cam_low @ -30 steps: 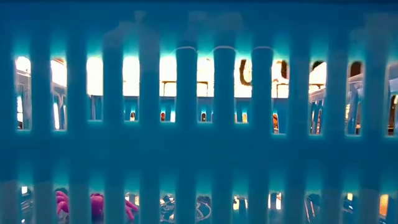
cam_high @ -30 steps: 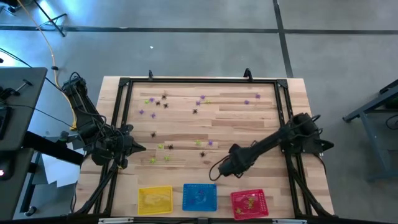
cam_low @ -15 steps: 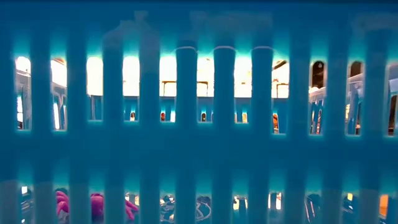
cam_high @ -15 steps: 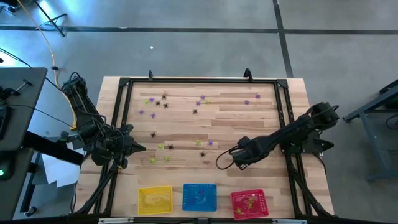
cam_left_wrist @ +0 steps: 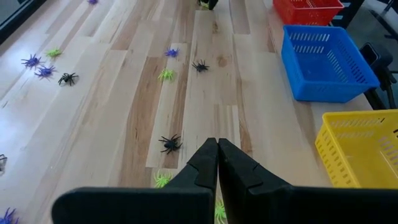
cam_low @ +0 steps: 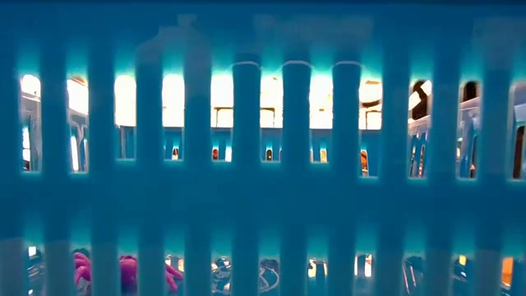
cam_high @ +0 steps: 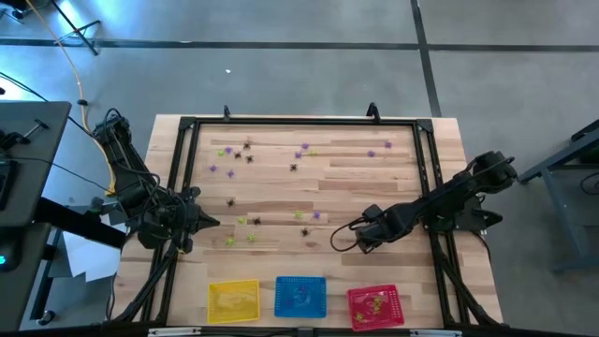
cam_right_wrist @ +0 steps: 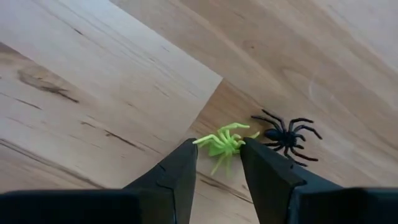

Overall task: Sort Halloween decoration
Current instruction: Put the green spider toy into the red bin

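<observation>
The Halloween decoration is a scatter of tiny black, purple and yellow-green spiders [cam_high: 245, 146] lying on the wooden table [cam_high: 374, 183]. My right gripper [cam_right_wrist: 217, 152] points down, open, low over the table's near right part [cam_high: 363, 239]. A yellow-green spider [cam_right_wrist: 225, 142] lies on the wood between its fingertips. A black spider [cam_right_wrist: 286, 135] lies right beside it. My left gripper [cam_left_wrist: 217, 144] waits shut at the table's left edge [cam_high: 211, 223], above the wood. My right gripper has one fingertip [cam_right_wrist: 186, 152] on each side of the yellow-green spider's legs [cam_right_wrist: 205, 140], coming from above. Whether the fingertips touch the legs, I cannot tell. The spider lies flat on the wood.
Three mesh baskets stand along the near edge: yellow [cam_high: 232, 301], blue [cam_high: 300, 296] and red [cam_high: 375, 307], the red one holding yellow-green pieces. The blue basket's wall [cam_low: 263, 189] fills the low view. A black frame [cam_high: 426, 168] borders the table.
My right gripper has drawn back from near the blue and red baskets toward the table's right and far side. It has sunk lower and tipped until it points down. Its fingers stay apart.
</observation>
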Controlling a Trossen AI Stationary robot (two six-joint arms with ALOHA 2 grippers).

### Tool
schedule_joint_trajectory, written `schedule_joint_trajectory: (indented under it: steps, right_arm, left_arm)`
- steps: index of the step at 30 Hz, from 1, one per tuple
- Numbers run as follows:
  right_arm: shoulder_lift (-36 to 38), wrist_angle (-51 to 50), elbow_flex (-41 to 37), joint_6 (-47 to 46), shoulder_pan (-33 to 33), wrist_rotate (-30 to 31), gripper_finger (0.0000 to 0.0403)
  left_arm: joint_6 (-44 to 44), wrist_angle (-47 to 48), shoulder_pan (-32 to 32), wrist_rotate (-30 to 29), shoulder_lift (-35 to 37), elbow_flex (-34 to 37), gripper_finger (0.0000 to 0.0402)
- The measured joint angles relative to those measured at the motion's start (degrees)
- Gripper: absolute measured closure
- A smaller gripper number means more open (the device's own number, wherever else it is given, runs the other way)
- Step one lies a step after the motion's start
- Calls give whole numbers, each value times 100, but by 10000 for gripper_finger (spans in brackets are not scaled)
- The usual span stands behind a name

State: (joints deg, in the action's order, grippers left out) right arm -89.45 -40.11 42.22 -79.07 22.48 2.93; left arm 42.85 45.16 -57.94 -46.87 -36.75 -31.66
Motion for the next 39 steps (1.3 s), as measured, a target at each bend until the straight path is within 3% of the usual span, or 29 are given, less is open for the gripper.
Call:
schedule_joint_trajectory:
  steps: [4,10,24,30,34,39]
  right_arm:
    - [35,21,-7,-101,0,-43,304]
    - [114,68,-9,-199,0,-76,393]
    - [830,58,-39,-490,18,-239,402]
    - [1218,656,73,-852,430,-201,402]
    - [1199,655,762,-991,988,214,403]
    - [755,404,2130,-1066,1809,1415,403]
  left_arm:
    - [0,0,1,0,0,0,402]
    - [0,-2,1,0,1,0,401]
    - [37,0,0,0,1,0,401]
    - [42,-2,1,0,0,0,401]
    - [47,0,0,0,1,0,402]
    - [149,-2,1,0,0,0,401]
